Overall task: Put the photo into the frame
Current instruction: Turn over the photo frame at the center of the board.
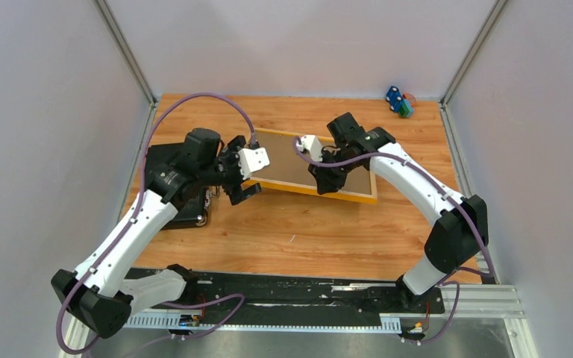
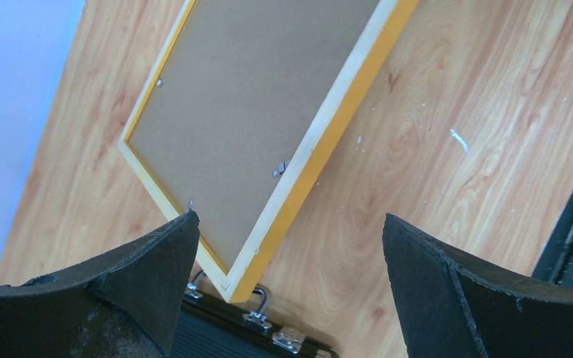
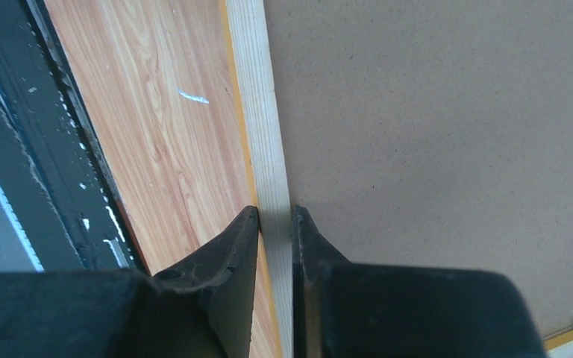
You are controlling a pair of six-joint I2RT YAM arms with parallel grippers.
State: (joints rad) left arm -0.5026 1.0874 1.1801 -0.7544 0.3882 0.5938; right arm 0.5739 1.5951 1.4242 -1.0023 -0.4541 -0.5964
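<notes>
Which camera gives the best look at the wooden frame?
Top external: nearly the whole frame shows, though partly covered. The left wrist shows one corner end; the right wrist a rail pinched by the right end effector and much of the backing board.

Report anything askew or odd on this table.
The frame is back up, its brown backing board showing, turned at a slant to the table's edges. The right gripper pinches its near rail; the left gripper hangs open by one corner. No photo is visible.
</notes>
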